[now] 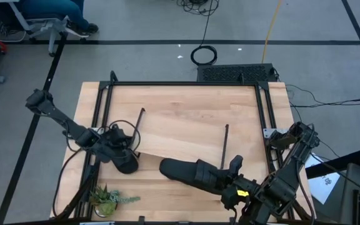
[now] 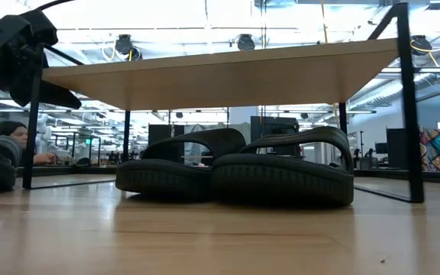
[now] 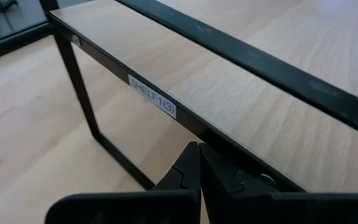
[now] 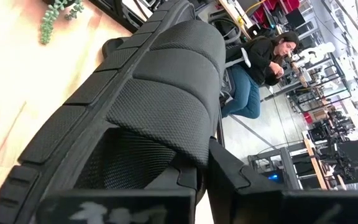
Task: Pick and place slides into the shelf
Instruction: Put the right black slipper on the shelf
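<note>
Right gripper (image 1: 235, 167) is clamping a slide (image 1: 189, 172) by its strap, sole stretching lengthwise beyond the fingertips toward the left arm, alongside the shelf (image 1: 186, 119) front edge. Left gripper (image 1: 122, 147) is holding nothing, with another slide (image 1: 125, 164) standing under its fingers at the shelf's corner. Two slides (image 2: 281, 172) are sitting beneath the plank.

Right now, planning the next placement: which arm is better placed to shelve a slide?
Right. The right claw grips a slide in front of the shelf; the left claw is shut, holding nothing.
</note>
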You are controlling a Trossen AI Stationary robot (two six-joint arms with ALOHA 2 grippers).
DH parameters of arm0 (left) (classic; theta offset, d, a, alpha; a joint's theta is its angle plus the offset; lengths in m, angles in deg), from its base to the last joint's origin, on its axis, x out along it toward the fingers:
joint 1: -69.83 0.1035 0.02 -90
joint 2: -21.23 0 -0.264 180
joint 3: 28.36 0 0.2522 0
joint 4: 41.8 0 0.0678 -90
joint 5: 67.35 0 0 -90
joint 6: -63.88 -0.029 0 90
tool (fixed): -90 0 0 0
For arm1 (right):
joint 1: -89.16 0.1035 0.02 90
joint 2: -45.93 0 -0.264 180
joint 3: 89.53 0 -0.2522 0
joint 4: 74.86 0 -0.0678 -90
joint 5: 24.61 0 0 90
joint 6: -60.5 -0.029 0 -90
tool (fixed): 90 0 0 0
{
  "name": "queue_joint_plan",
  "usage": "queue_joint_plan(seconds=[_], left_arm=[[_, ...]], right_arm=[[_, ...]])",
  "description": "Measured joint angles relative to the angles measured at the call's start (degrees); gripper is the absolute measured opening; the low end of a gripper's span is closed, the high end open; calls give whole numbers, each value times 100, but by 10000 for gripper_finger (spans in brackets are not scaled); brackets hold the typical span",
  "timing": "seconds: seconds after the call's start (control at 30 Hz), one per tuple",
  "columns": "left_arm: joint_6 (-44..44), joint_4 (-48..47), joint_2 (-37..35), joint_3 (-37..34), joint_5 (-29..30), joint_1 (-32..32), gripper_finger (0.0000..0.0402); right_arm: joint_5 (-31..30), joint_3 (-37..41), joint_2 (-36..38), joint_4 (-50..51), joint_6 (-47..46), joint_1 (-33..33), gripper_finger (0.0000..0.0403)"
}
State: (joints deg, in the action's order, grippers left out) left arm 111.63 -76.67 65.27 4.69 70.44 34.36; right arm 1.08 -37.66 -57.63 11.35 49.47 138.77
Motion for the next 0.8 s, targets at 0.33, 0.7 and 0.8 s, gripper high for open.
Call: queue_joint_plan(seconds=[0.33, 0.7, 0.8], left_arm=[[-275, 1094, 738, 4, -3, -338, 0], [-980, 1851, 1103, 7, -412, -384, 0], [-982, 1845, 1111, 7, -430, -384, 0]], right_arm=[[10, 0, 58, 66, -25, 0, 1], [10, 0, 60, 140, -47, 0, 1], [10, 0, 60, 138, -101, 0, 1]])
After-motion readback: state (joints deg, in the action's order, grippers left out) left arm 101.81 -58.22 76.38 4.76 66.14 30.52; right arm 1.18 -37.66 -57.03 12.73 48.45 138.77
